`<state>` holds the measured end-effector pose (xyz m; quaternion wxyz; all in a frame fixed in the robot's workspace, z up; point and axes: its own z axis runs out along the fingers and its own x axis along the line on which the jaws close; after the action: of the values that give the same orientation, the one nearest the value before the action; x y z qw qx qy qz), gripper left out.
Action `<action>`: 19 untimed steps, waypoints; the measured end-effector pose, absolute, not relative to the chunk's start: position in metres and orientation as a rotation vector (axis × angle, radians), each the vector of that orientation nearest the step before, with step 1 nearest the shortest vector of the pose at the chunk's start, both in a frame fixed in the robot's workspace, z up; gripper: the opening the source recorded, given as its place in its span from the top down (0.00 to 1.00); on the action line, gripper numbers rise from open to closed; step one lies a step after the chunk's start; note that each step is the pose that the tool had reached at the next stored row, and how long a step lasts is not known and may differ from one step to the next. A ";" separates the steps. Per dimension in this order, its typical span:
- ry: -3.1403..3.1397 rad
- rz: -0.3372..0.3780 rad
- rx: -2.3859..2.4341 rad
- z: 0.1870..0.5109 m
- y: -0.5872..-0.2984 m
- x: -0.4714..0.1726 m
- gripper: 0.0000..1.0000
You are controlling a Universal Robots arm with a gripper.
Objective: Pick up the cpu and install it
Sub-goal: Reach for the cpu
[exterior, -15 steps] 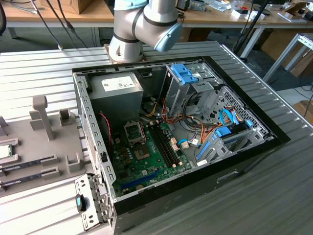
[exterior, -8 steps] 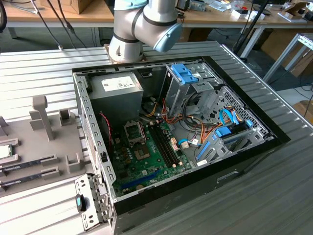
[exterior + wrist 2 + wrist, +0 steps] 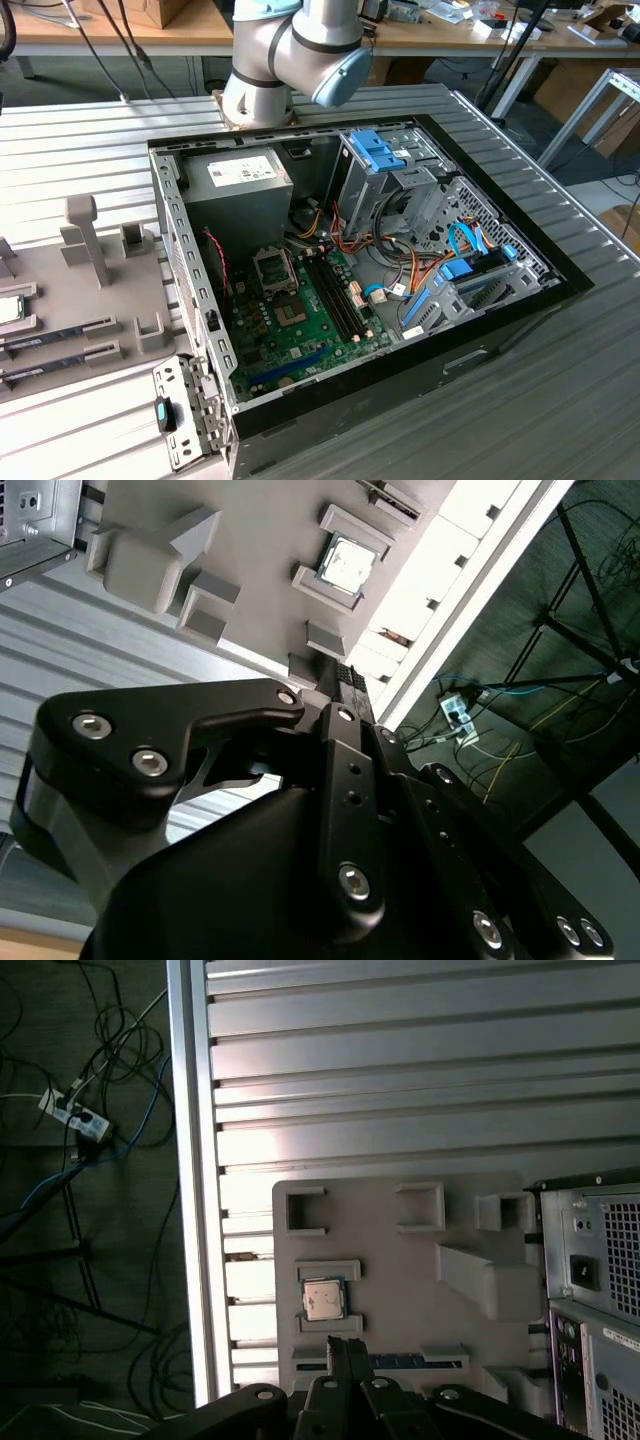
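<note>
Tray [image 3: 112,292], grey, lies on the ribbed table [image 3: 90,130] beside the open case [image 3: 400,385], at the exterior view's left. It carries upright posts, low brackets and two memory sticks [image 3: 70,330]. Inside the case, the socket [image 3: 275,268] sits next to the power supply [image 3: 250,185]. The cpu [image 3: 322,1300] rests flat in the tray between two low brackets, silvery top up, thin pale rim showing. The gripper [image 3: 346,1348] hangs above the tray, clear of the cpu, jaws closed together and empty.
</note>
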<state>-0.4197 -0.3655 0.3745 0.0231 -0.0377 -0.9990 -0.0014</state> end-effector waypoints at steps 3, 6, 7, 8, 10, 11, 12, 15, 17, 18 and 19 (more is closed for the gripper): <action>-3.093 -0.004 -0.117 0.371 -0.363 -0.420 0.89; -3.093 -0.004 -0.117 0.366 -0.363 -0.420 0.89; -3.093 -0.004 -0.117 0.365 -0.363 -0.420 0.89; -3.093 -0.004 -0.117 0.365 -0.363 -0.420 0.89; -3.093 -0.004 -0.117 0.363 -0.363 -0.420 0.89; -3.093 -0.004 -0.117 0.362 -0.363 -0.420 0.89; -3.093 -0.004 -0.115 0.361 -0.363 -0.420 0.89; -3.095 -0.003 -0.043 0.359 -0.363 -0.420 0.89; -3.095 -0.003 -0.043 0.358 -0.363 -0.420 0.89; -3.095 -0.003 -0.043 0.357 -0.363 -0.420 0.89; -3.095 -0.003 -0.043 0.357 -0.363 -0.420 0.89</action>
<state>-0.4197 -0.3627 0.3568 0.0231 -0.0138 -0.9996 -0.0009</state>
